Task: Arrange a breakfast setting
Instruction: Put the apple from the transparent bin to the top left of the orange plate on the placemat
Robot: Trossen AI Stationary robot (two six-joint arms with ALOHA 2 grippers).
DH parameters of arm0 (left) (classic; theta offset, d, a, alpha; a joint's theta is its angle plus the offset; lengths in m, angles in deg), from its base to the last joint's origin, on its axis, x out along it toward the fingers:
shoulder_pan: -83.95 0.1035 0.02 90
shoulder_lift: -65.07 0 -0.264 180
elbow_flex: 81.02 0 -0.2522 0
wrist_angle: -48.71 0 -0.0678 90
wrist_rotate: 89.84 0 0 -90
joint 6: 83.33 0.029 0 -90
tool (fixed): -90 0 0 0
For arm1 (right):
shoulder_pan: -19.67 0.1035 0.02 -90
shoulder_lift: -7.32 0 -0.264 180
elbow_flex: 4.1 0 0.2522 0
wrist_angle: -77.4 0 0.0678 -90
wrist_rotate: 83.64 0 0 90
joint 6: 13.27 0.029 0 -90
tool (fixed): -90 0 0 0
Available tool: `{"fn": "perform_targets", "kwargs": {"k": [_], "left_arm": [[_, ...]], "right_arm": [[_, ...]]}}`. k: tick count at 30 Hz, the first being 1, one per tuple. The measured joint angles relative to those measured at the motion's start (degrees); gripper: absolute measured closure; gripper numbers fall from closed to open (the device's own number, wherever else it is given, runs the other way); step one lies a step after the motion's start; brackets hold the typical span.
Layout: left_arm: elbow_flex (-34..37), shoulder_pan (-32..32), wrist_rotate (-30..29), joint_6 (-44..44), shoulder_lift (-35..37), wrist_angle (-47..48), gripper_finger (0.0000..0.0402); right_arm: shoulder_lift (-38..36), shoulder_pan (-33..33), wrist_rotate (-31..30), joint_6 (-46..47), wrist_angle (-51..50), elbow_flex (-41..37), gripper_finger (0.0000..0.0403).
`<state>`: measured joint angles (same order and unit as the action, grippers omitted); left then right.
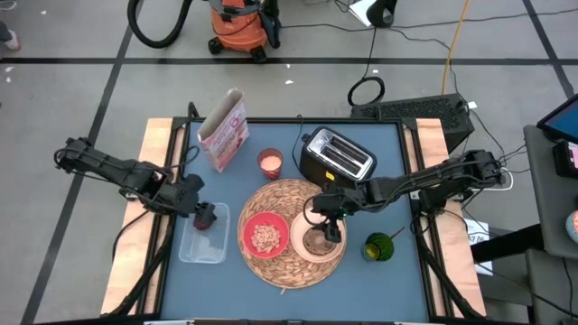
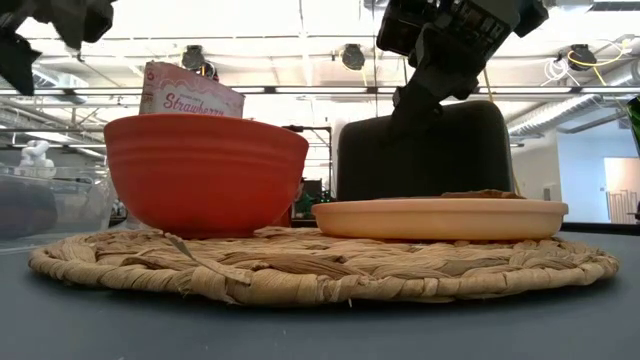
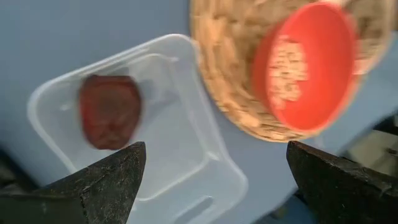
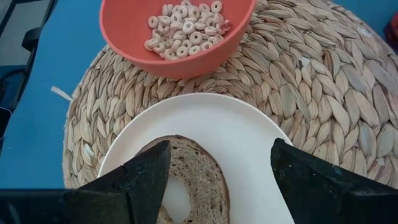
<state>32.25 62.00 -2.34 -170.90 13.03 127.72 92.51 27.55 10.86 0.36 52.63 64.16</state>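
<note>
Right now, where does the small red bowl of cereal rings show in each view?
High: small red bowl, left half of the woven straw mat.
Low: left, on the mat.
Left wrist: upper right.
Right wrist: top centre.
Shared landmark: the mat.

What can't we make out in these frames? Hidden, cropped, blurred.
- Toast: high view, the right gripper covers it; right wrist view, the bottom edge crops it; low view, only a sliver above the plate rim.
- Red bowl contents: hidden by its wall in the low view.
- Dark red fruit in the clear container: blurred in the left wrist view, type unclear.
- Gold spoon: not found in any view.
</note>
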Motion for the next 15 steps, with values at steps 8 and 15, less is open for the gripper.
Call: {"fn": "perform_targets", "kwargs": {"k": [8, 15], "left_arm": [[0.0, 0.0, 0.1, 2.5, -8.9, 5.1, 0.0009], [0.0, 0.0, 0.1, 6.3, -17.6, 5.4, 0.0009]], "right_arm": [[0.0, 0.0, 0.0, 0.0, 0.0, 0.0, 0.0135], [0.0, 0.0, 0.0, 0.0, 0.0, 0.0, 0.0135]]}}
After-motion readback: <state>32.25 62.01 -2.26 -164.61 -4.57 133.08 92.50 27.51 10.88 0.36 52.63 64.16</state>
